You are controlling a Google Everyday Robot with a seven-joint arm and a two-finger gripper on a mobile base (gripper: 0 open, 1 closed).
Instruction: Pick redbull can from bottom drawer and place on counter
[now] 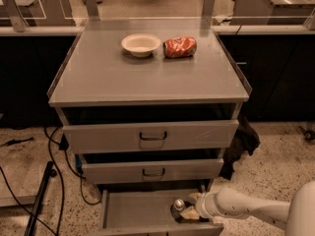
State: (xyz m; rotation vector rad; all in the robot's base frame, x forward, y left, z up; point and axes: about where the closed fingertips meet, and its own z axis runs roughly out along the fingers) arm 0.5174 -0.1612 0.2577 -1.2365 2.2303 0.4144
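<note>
The bottom drawer stands pulled out at the foot of the cabinet, its grey floor showing. The redbull can stands upright near the drawer's right end, only its shiny lid and upper body visible. My gripper reaches in from the lower right on a white arm and sits right against the can, its pale fingers around the can's right side. The counter is the broad grey top of the cabinet above.
On the counter sit a white bowl and a crushed red-orange soda can. Two upper drawers with dark loop handles stick out slightly. Black cables run on the speckled floor at left. A dark cloth hangs at the cabinet's right.
</note>
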